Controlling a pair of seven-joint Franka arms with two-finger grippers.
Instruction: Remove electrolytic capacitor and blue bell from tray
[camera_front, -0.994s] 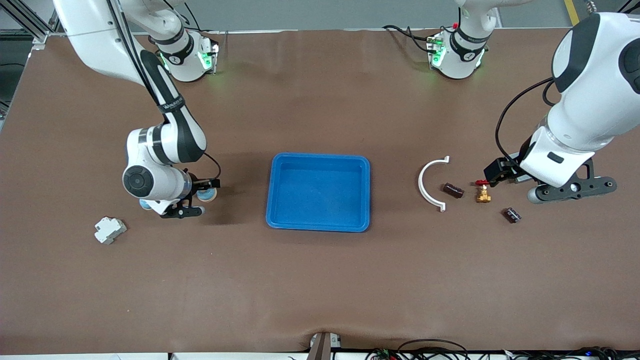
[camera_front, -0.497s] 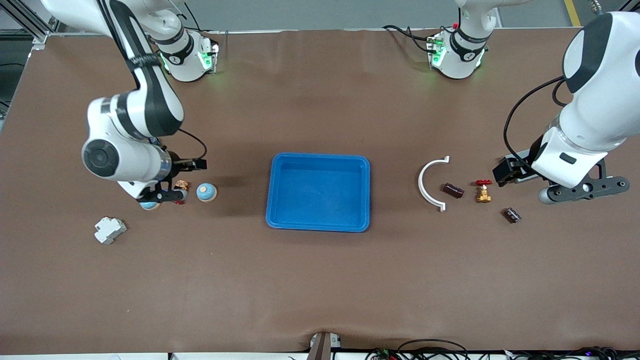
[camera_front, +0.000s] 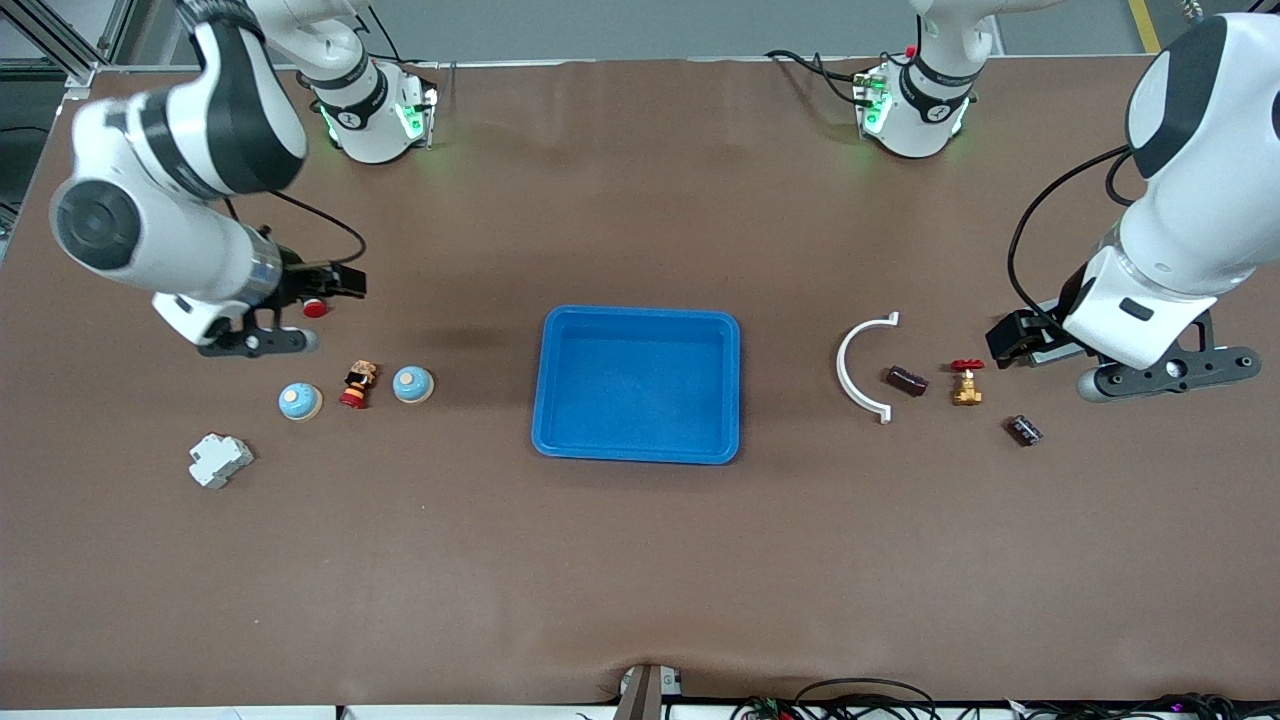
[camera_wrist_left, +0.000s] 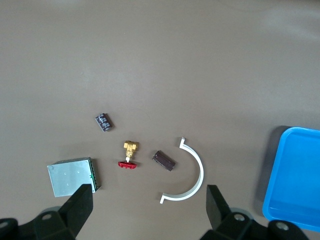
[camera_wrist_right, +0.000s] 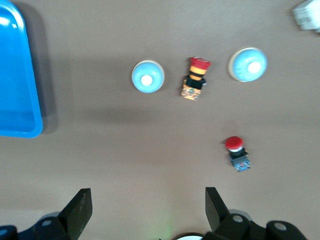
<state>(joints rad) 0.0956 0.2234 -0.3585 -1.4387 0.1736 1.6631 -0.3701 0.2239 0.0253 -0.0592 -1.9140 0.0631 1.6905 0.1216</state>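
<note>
Two blue dome bells (camera_front: 300, 401) (camera_front: 412, 384) rest on the table toward the right arm's end, also seen in the right wrist view (camera_wrist_right: 248, 65) (camera_wrist_right: 147, 77). Toward the left arm's end lie a dark brown block (camera_front: 907, 380) (camera_wrist_left: 164, 160) and a small black part (camera_front: 1022, 430) (camera_wrist_left: 103, 122); I cannot tell which is the capacitor. My right gripper (camera_front: 252, 341) (camera_wrist_right: 147, 215) hangs open and empty above the table, off to the side of the bells. My left gripper (camera_front: 1165, 372) (camera_wrist_left: 147, 212) hangs open and empty beside the dark parts.
A blue tray (camera_front: 640, 312) sits mid-table. A yellow-and-red button (camera_front: 357, 385) stands between the bells, with a red push button (camera_front: 314, 308) and a white breaker (camera_front: 218, 460) nearby. A white arc (camera_front: 840, 365), a brass valve (camera_front: 966, 385) and a metal box (camera_wrist_left: 74, 175) lie near the dark parts.
The right arm has lifted and drawn back from the bells toward its end of the table, uncovering them and the buttons. The left gripper shifted slightly toward its own end.
</note>
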